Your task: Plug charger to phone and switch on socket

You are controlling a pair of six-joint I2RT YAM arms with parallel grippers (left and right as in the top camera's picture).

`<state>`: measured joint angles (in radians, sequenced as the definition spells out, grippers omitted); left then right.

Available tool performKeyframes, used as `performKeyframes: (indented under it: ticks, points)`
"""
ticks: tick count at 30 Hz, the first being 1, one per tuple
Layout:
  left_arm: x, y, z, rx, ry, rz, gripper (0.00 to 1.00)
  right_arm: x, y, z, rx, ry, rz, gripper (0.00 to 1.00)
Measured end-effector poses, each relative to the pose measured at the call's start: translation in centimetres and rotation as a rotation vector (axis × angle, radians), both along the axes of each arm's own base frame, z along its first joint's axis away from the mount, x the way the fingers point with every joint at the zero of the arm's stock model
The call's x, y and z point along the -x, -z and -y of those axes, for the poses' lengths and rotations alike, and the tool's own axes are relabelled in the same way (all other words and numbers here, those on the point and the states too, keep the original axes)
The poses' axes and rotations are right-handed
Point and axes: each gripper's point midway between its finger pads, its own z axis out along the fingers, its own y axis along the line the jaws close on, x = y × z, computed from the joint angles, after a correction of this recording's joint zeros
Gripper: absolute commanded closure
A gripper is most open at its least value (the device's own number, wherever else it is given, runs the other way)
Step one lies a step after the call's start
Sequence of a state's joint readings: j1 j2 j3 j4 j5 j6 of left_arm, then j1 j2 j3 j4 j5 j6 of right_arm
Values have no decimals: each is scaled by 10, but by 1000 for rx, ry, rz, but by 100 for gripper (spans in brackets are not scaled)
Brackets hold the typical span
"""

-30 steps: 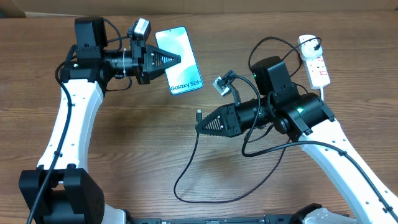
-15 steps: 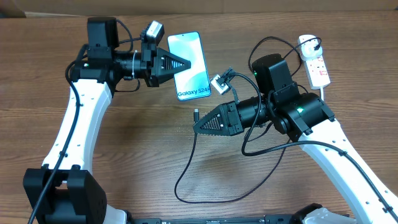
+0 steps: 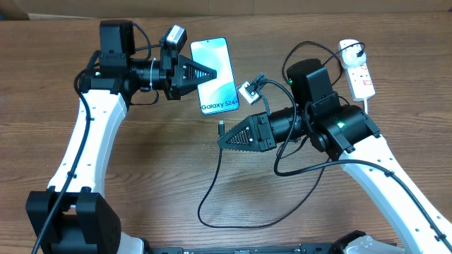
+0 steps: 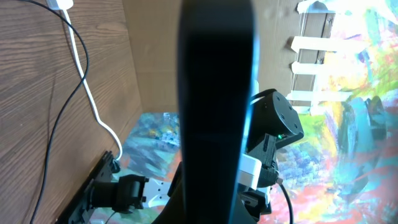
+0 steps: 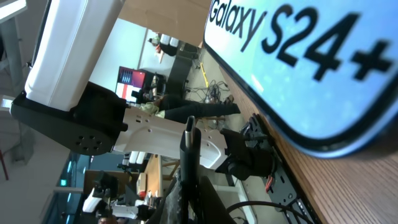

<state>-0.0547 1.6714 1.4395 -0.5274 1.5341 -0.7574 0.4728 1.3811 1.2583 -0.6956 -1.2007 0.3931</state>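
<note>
The phone [image 3: 220,83], its cyan screen up and dark text at its near end, is held at its left edge by my shut left gripper [image 3: 210,73]. In the left wrist view the phone [image 4: 214,93] is a dark slab seen edge-on between the jaws. My right gripper [image 3: 220,141] is shut on the charger just behind its small black connector tip [image 3: 223,129], which points at the phone's near end with a short gap. In the right wrist view that tip [image 5: 188,146] stands below the phone [image 5: 323,68]. The socket [image 3: 360,76] lies far right.
The black charger cable [image 3: 212,204] loops over the wooden table in front of the right arm and runs back to a white plug [image 3: 355,49] in the socket. The socket's thick white lead [image 4: 81,68] trails over the table. Both arms crowd the table's middle.
My left gripper has carried the phone to the right, toward the connector. The right gripper has shifted slightly left with the charger tip. Little has moved in the last half second.
</note>
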Motion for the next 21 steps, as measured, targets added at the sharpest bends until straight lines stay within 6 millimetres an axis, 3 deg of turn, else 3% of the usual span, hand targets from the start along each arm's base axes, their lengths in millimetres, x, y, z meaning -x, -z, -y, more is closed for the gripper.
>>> performKeyframes:
  ticks: [11,21]
  points:
    - [0,0,-1,-1,-3,-7,96,-12,15,-5,28,18,-55,96]
    - [-1,0,-1,0,-4,-8,96,-17,9,-5,0,19,-44,96]
